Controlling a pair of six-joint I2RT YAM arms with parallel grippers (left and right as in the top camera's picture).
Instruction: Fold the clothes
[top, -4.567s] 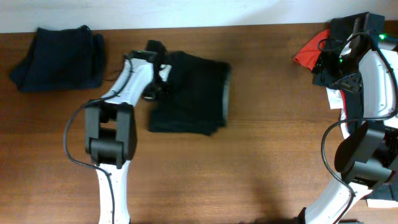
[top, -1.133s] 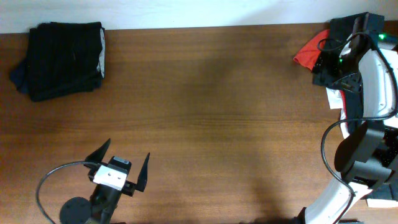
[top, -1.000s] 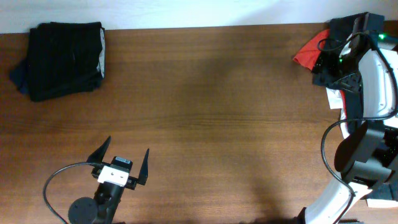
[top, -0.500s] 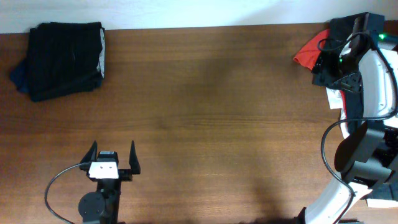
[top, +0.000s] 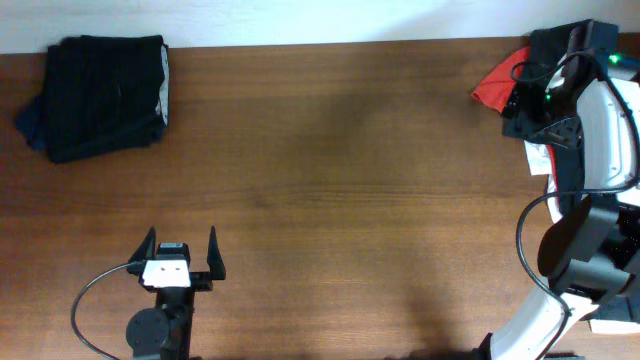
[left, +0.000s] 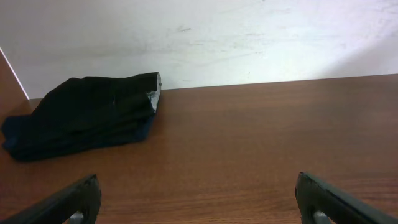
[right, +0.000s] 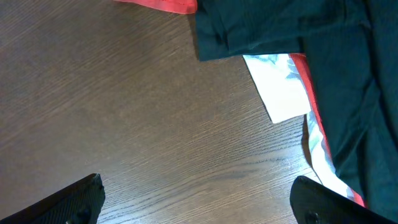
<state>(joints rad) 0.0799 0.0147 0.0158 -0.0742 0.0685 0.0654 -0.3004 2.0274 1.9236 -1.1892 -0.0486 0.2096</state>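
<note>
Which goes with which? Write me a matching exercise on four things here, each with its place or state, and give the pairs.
Column one
1. folded dark stack
2. red-orange piece
3. left gripper
4. right gripper

Column two
A. open, over the table at its near left
B. far left corner
C. open, beside the unfolded dark clothes
D. bright cloth at the far right

Pairs: 1-B, 2-D, 3-A, 4-C

Overhead looks down; left wrist low, sharing folded clothes (top: 100, 95)
</note>
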